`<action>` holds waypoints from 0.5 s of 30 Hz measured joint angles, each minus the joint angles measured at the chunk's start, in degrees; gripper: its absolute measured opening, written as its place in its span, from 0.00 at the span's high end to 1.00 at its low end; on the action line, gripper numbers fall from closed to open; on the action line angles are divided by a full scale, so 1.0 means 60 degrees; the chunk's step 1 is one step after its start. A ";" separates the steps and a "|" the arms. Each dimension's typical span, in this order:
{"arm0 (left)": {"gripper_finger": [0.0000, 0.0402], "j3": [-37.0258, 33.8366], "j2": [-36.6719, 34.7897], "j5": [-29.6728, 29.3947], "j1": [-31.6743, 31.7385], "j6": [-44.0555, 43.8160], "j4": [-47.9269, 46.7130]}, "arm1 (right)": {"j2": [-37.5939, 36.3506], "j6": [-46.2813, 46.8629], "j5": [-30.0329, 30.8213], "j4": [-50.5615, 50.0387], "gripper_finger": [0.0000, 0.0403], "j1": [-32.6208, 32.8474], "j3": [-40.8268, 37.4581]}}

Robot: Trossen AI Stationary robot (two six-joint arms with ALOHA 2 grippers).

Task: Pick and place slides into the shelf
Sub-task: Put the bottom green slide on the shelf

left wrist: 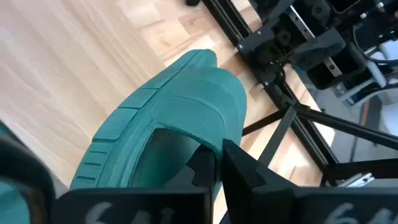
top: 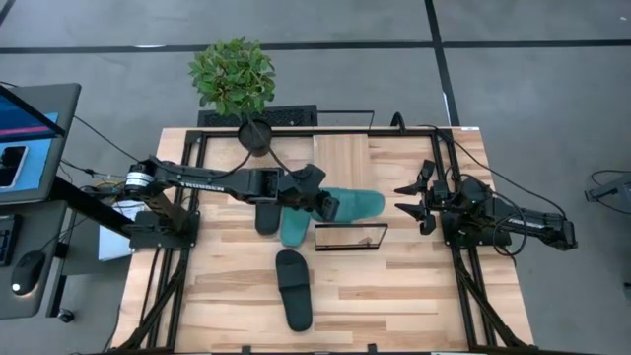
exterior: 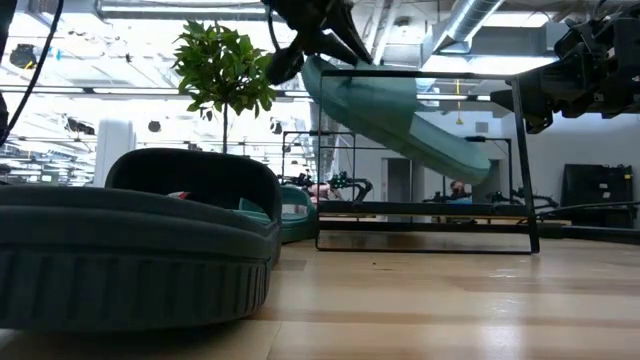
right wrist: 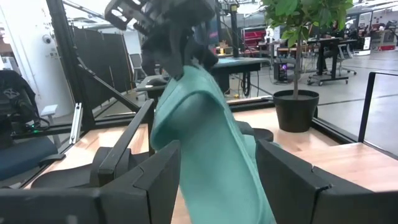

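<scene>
My left gripper (top: 325,205) reaches in from the table's left and is shut on a teal slide (top: 360,204), which it holds in the air over the wire shelf (top: 350,226). In the low view this slide (exterior: 400,120) slants down behind the shelf's top wire (exterior: 430,72). The second teal slide (top: 293,230) lies flat on the table beside a black slide (top: 265,217). The other black slide (top: 293,288) lies nearer the table's near edge. My right gripper (top: 412,200) is open at the table's right, just beyond the held slide, and touches nothing. My left gripper (left wrist: 219,152) pinches the teal slide by the edge of its wide strap (left wrist: 208,134), with one finger (left wrist: 202,171) at the opening under the strap and the other on the strap's outer side. The slide is lifted clear and tilts, its free end (exterior: 465,150) lower than the held end.
A potted plant (top: 234,79) stands at the table's far edge. Black frame rails (top: 187,266) run along the left and right sides. The near black slide (exterior: 130,250) fills the low view's left. A monitor (top: 30,138) sits off the table's left.
</scene>
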 joint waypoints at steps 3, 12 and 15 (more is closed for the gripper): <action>1.00 -0.0335 0.0000 0.0049 -0.0020 -0.0168 0.0323 | 0.0000 0.0000 0.0000 0.0002 0.50 0.0003 0.0002; 1.00 -0.1013 0.0000 0.0360 -0.0262 -0.0538 0.0699 | 0.0000 0.0000 0.0000 0.0000 0.50 0.0000 0.0003; 1.00 -0.1239 0.0000 0.0517 -0.0306 -0.0749 0.1276 | 0.0000 0.0000 0.0000 0.0000 0.50 0.0000 0.0003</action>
